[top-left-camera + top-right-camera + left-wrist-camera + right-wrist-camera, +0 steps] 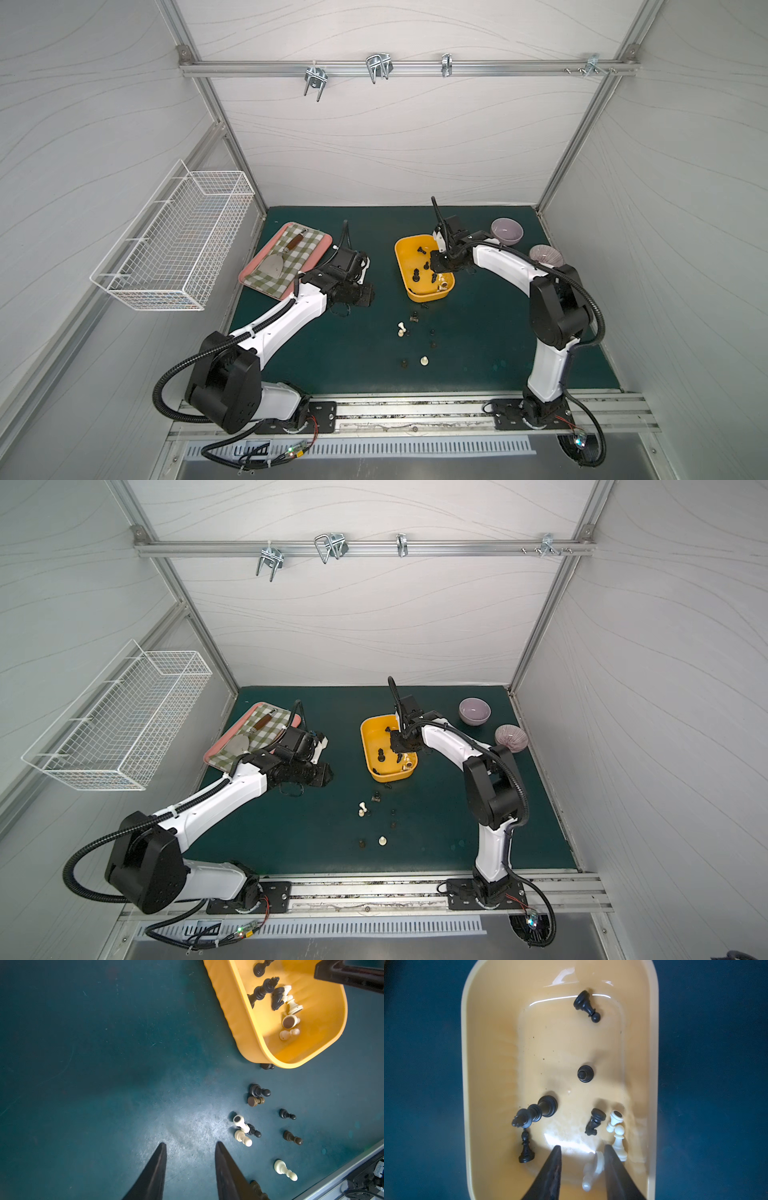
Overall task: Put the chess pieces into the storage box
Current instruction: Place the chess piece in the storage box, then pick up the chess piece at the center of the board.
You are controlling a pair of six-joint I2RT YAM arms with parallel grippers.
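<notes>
Chess piece (592, 1168), cream, blurred, between narrowly parted jaws of right gripper (582, 1145), over storage box (477, 1064).

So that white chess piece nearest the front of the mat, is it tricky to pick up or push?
Probably light: the white piece is tiny beside the storage box. It looks smooth and tapers above its round base, so a grip may slip. Nudged over, it would likely roll in a curve.

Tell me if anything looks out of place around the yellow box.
One dark piece lies on the mat pressed against the storage box's outer wall, half hidden under its rim, likely awkward to grasp. Nothing looks damaged.
</notes>
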